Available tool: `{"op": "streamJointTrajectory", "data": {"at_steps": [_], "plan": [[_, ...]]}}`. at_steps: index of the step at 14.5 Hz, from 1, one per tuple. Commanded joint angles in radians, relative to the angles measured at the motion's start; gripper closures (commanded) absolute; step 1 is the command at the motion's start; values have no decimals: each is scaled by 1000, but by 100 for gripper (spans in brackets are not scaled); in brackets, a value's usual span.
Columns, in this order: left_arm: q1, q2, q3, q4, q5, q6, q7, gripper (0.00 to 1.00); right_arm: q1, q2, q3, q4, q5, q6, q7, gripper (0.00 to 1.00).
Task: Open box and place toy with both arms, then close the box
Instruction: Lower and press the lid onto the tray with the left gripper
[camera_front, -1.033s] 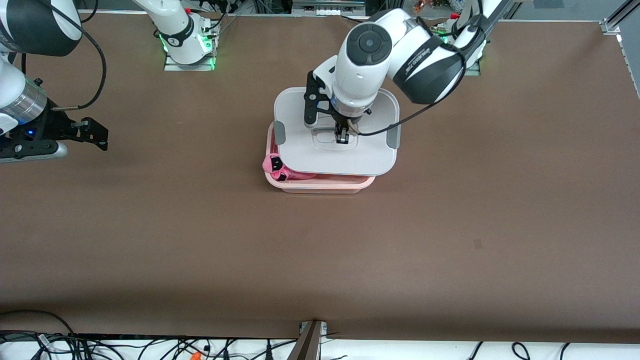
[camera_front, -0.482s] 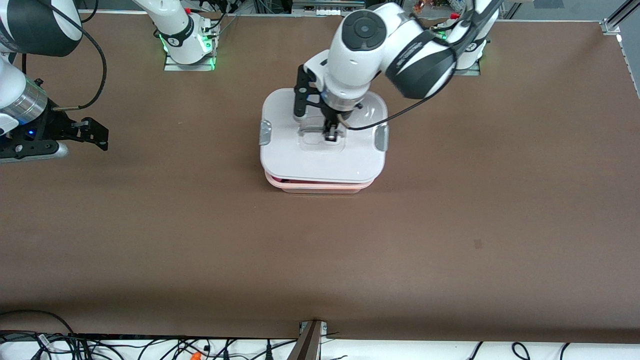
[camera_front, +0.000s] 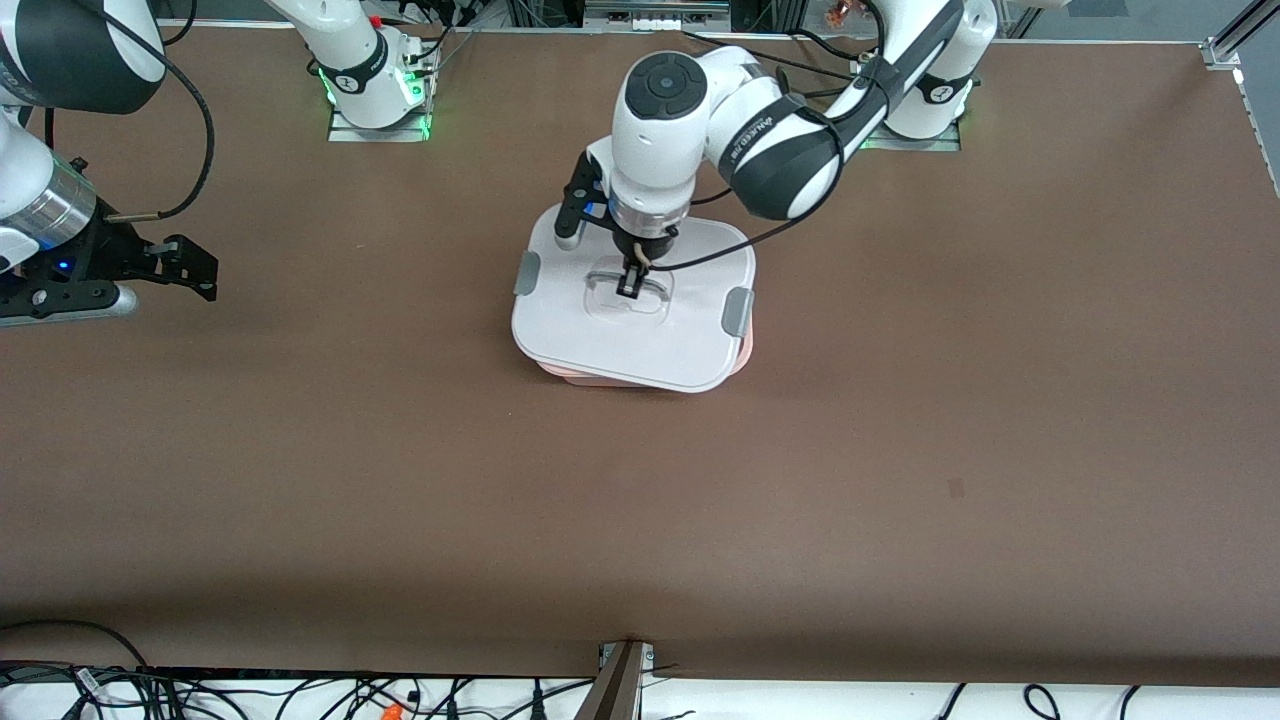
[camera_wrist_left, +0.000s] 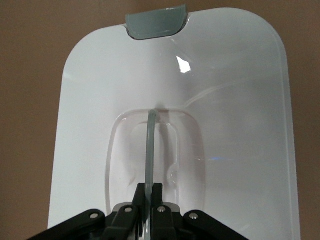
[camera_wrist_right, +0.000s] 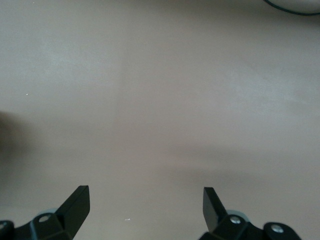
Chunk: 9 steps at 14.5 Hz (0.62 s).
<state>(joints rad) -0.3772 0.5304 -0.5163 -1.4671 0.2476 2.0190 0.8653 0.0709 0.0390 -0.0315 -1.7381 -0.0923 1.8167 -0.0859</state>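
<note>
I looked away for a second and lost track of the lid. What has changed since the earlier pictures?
The left gripper, shut on the lid's handle throughout, carried the lid toward the right arm's end of the table and down over the box. The lid now covers it slightly askew, and the toy, which peeked out at the rim a second ago, is hidden. The right gripper waited, open, over bare table. The box did not move.
</note>
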Motion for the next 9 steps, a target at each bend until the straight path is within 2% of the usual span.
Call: {"op": "streamJointTrajectory", "data": {"at_steps": [1,4,9], "plan": [[-3,-33,2,-44,22,-14,-14,100,6,-17,-5,-18,-7,7,-12,0],[-8,-17,1,-68,65,-5,-42,100,7,-19,-5,-24,2,29,0,0],[-3,-10,2,-90,65,0,-45,100,9,-24,1,-38,39,56,64,0]]}}
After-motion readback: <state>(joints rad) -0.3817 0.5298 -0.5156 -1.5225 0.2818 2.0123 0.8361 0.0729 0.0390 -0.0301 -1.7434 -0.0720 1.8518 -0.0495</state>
